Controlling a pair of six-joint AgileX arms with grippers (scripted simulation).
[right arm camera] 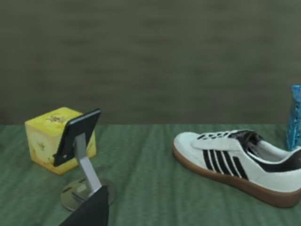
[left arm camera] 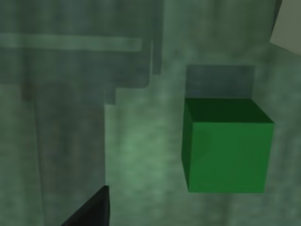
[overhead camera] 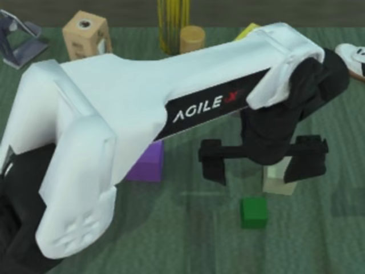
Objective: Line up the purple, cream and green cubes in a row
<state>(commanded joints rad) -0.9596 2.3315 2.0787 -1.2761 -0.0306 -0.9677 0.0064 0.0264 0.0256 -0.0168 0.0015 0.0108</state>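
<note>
Cubes not yet in a row
Left pincer [overhead camera: 263,162] spread wide, empty, above cream cube [overhead camera: 279,178]; green cube [overhead camera: 254,212] just beside; purple cube [overhead camera: 146,162] apart.

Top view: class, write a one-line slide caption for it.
Left arm's open pincer hangs above the cream cube, green cube in front, purple cube off to the left.

Green cube [left arm camera: 228,150] sat on the green worktop [left arm camera: 141,155] w/ a shadow behind it — a pale cream cube's corner [left arm camera: 287,26] showed at the frame edge, apart from it; one dark gripper fingertip [left arm camera: 91,211] poked in.
</note>
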